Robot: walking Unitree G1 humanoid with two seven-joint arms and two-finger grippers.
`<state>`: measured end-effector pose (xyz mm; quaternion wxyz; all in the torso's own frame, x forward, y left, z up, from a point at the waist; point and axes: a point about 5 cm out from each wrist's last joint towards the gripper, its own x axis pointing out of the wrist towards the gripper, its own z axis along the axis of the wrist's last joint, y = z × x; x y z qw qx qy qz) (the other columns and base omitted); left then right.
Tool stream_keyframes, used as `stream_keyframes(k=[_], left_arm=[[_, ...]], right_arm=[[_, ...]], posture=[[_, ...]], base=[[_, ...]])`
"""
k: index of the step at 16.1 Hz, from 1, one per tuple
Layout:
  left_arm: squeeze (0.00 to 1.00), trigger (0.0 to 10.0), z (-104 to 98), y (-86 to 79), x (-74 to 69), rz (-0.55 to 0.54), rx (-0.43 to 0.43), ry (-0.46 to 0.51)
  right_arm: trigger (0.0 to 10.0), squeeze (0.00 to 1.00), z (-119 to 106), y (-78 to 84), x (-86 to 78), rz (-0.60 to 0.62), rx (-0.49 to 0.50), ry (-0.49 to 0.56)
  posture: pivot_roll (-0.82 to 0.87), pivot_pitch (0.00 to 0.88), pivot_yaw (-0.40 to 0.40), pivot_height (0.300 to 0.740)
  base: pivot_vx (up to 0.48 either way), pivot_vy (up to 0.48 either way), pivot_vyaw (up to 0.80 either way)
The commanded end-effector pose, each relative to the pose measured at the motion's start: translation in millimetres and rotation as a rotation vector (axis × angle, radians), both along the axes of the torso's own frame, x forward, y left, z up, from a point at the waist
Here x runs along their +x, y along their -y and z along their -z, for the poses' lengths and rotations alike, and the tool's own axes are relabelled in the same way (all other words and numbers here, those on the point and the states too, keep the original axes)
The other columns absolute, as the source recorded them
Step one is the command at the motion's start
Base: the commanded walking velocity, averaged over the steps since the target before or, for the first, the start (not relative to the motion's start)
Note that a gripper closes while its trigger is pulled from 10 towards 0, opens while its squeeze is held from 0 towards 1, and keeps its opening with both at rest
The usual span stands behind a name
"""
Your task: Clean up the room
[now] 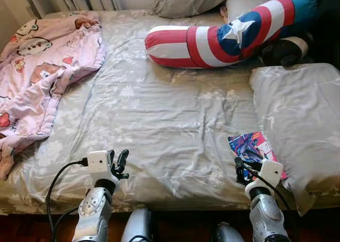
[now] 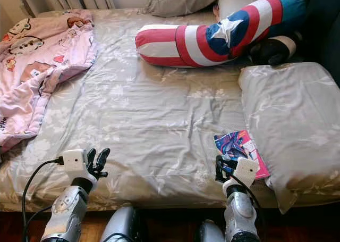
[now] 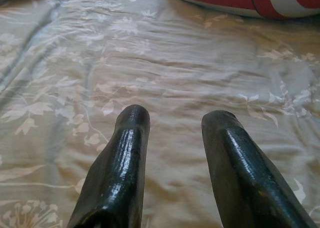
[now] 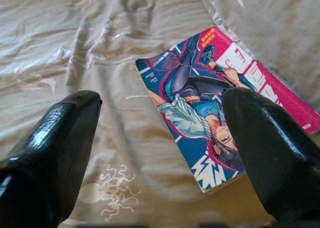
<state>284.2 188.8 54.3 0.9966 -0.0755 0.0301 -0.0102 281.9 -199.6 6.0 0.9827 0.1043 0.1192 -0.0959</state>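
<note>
Tidying looks barely begun. Bed (image 1: 159, 109) still cluttered: comic book (image 4: 210, 102) lies flat on the sheet, its far edge tucked against the grey pillow (image 1: 297, 119). Right gripper (image 4: 160, 153) hovers just short of the book, fingers (image 4: 55, 143) spread wide and empty; the book's near corner sits between and just beyond the tips. Left gripper (image 3: 172, 158) hangs over bare sheet, fingers apart, holding nothing. Still to sort, by my reckoning: the book, pink blanket (image 1: 37, 66) crumpled well beyond the left fingers, striped bolster (image 1: 223, 34) lying askew far ahead.
</note>
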Motion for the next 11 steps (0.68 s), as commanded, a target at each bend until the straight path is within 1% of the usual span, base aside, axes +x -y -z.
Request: stream_keyframes(k=[1, 7, 9, 10, 11], left_arm=[[0.0, 10.0, 6.9, -2.1, -5.6, -0.004, 0.002, -0.028], [0.0, 10.0, 7.3, -3.1, -6.8, -0.004, 0.006, -0.03], [0.0, 10.0, 7.6, -3.5, -7.4, -0.003, 0.007, -0.032], [0.0, 10.0, 8.0, -3.7, -7.9, -0.002, 0.008, -0.034], [0.0, 10.0, 8.3, -4.0, -8.4, -0.001, 0.009, -0.036]], right_arm=[[10.0, 0.0, 5.3, 0.3, -4.4, 0.002, -0.008, -0.034], [10.0, 0.0, 7.9, 3.8, -8.2, 0.038, -0.005, -0.04], [10.0, 0.0, 10.1, 2.5, -8.3, 0.038, 0.007, -0.063], [10.0, 0.0, 10.6, 2.5, -8.4, 0.046, 0.012, -0.068], [10.0, 0.0, 12.2, 3.0, -9.4, 0.054, 0.006, -0.084]], posture=[[0.06, 0.175, 0.056, 0.641], [0.07, 0.177, 0.057, 0.636], [0.07, 0.179, 0.058, 0.636], [0.07, 0.18, 0.059, 0.631], [0.07, 0.183, 0.061, 0.616]], base=[[0.0, 0.0, 0.0], [0.0, 0.0, 0.0], [0.0, 0.0, 0.0], [0.0, 0.0, 0.0], [0.0, 0.0, 0.0]])
